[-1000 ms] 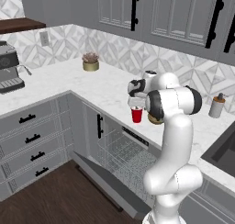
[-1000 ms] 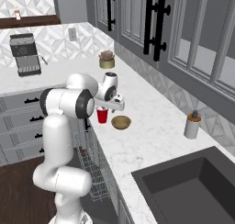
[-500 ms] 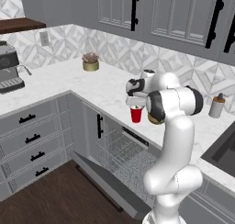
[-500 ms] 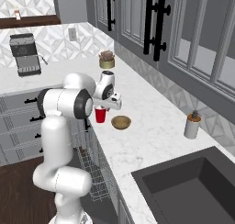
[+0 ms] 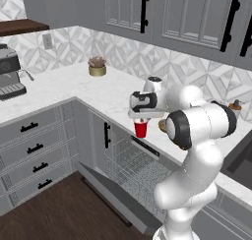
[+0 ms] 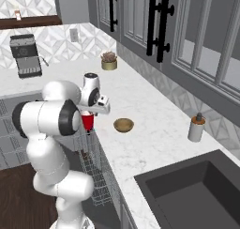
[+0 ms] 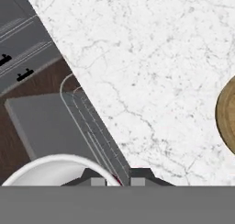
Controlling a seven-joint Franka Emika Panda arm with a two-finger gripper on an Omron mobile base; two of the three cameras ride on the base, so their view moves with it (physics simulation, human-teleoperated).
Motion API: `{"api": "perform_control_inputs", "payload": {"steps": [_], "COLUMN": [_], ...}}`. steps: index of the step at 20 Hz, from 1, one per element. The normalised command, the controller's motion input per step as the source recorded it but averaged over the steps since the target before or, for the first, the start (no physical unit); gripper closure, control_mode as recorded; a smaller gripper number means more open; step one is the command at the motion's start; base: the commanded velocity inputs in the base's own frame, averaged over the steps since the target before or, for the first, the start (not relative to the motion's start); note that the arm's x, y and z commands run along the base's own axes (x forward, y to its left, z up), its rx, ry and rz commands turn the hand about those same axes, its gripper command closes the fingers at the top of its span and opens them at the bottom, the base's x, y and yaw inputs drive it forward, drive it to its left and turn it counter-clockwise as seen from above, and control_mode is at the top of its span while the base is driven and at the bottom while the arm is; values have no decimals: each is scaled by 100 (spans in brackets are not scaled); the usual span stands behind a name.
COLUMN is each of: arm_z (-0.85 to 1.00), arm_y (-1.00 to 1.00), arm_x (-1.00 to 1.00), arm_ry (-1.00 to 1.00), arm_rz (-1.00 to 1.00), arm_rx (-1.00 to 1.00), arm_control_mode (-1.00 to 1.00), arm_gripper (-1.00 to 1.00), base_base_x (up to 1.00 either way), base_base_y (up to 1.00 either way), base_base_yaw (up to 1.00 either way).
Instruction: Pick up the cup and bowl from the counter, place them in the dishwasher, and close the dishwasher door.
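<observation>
My gripper [image 5: 141, 119] is clamping the rim of the cup [image 5: 141, 129], fingers pinched tight on its white edge. I am holding the cup upright at the front edge of the counter [image 5: 64, 84], above the wire rack of the open dishwasher [image 5: 129, 166]. The dishwasher door [image 5: 110, 195] is lying dropped flat below. In the right base view the bowl [image 6: 123, 125] is sitting on the counter at three o'clock from the cup, near but apart. A soap bottle [image 6: 196, 127] is standing further along, a potted plant [image 6: 109, 61] at twelve.
</observation>
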Motion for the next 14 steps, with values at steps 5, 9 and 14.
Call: {"api": "perform_control_inputs", "payload": {"steps": [5, 9, 14], "arm_z": [-10, -30, -39], "arm_y": [98, 72, 38], "arm_x": [-63, -3, 13], "arm_ry": [-14, -4, 0], "arm_rz": [-1, -7, -9], "arm_rx": [-25, -27, -19], "arm_control_mode": [-100, -100, -100], "arm_gripper": [100, 100, 100], "base_base_x": [0, 0, 0], "base_base_y": [0, 0, 0], "base_base_yaw": [0, 0, 0]}}
